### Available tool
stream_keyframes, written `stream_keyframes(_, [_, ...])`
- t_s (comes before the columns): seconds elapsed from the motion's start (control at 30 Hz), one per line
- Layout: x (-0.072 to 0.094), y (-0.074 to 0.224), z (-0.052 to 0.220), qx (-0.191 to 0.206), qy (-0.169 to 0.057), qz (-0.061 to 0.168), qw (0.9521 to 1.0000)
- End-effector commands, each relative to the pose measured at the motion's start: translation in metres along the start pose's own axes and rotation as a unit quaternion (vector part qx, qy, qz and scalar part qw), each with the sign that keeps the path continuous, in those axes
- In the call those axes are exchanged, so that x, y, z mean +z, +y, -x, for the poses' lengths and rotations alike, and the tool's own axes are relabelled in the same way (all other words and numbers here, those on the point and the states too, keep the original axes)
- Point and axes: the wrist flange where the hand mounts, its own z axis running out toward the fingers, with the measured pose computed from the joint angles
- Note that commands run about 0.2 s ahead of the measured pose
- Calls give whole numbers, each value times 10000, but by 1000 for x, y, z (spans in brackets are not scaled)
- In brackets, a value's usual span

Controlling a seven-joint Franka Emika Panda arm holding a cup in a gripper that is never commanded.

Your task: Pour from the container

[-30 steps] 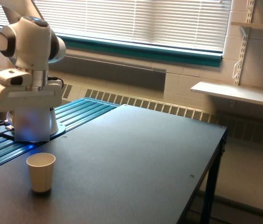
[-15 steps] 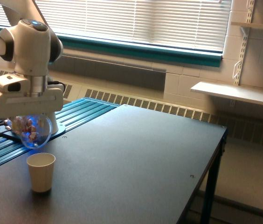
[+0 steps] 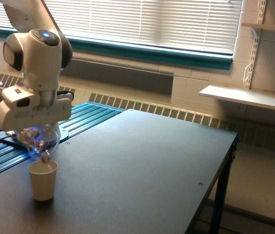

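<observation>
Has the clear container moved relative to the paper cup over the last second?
Yes. The clear container has tipped and shifted toward the exterior view's right, now directly above the paper cup.

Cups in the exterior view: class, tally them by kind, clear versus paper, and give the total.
Clear container, held tilted by the gripper: 1
Cream paper cup, standing on the table: 1
Total: 2

container now tipped lower over paper cup, pinkish pieces spilling in
</observation>
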Motion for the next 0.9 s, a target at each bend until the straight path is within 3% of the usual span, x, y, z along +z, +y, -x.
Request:
stream_keyframes(0.03, [0,-2,-7,-124,-75,4,9999])
stream_keyframes(0.27, [-1,-4,-12,-170,-84,-23,9998])
stream_keyframes(0.53, [8,-3,-7,-166,-411,121,9989])
stream_keyframes(0.8, [8,-5,-10,-175,-370,224,9989])
stream_keyframes(0.9, [7,-5,-12,-111,-376,162,9991])
